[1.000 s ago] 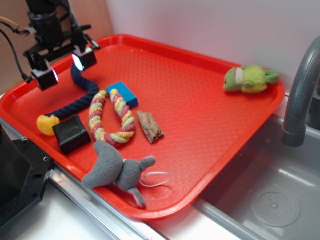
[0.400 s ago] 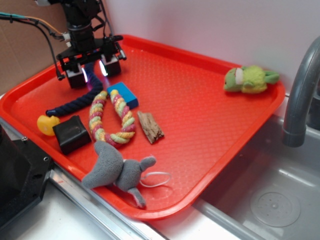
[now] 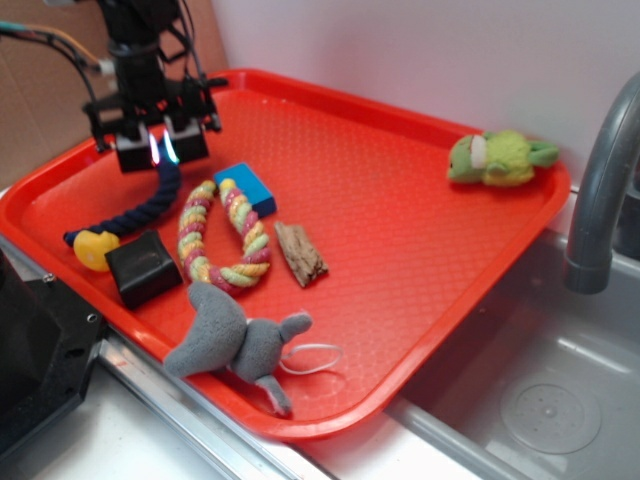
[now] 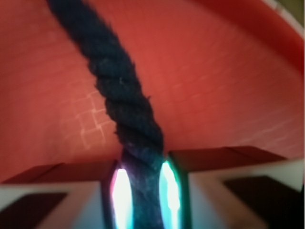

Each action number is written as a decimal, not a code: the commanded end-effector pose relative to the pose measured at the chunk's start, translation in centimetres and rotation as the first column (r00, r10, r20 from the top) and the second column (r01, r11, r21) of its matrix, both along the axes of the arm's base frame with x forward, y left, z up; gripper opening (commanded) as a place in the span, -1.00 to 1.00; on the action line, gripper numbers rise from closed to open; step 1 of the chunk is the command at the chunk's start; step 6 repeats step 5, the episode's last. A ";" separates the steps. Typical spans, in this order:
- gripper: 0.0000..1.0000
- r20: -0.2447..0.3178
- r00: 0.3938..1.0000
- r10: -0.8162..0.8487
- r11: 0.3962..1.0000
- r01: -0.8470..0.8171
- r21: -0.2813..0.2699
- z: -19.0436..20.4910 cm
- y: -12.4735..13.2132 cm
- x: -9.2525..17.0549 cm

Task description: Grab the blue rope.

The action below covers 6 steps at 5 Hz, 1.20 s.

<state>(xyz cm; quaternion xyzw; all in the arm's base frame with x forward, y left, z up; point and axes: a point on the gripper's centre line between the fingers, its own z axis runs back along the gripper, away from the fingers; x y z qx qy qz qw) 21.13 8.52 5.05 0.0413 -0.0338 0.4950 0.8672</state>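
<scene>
The blue rope (image 3: 140,208) is a thick navy twisted rope with a separate yellow object by its lower end. It curves over the left part of the red tray (image 3: 380,210). My gripper (image 3: 157,150) is shut on the rope's upper end, which is lifted off the tray while the lower end rests near the front left rim. In the wrist view the rope (image 4: 119,86) runs up from between my two glowing pads (image 4: 121,193), which press it on both sides at my gripper (image 4: 143,195).
Beside the rope lie a pink-yellow-green braided rope ring (image 3: 222,235), a small bright blue block (image 3: 245,187), a black block (image 3: 144,267), a piece of wood (image 3: 300,253) and a grey plush mouse (image 3: 235,340). A green plush toy (image 3: 497,158) sits far right. A sink faucet (image 3: 600,180) stands beyond the tray.
My gripper has closed on the rope's upper end and moved left and up a little. The rope's upper part has risen and the lower end has shifted slightly left.
</scene>
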 end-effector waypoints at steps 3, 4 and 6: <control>-1.00 0.004 0.703 -0.712 0.690 0.698 0.190 15.1 -8.6 0.3; -1.00 0.042 0.671 -0.740 0.666 0.724 0.181 16.3 -9.8 1.1; -1.00 0.039 0.631 -0.775 0.627 0.761 0.167 16.6 -9.6 1.7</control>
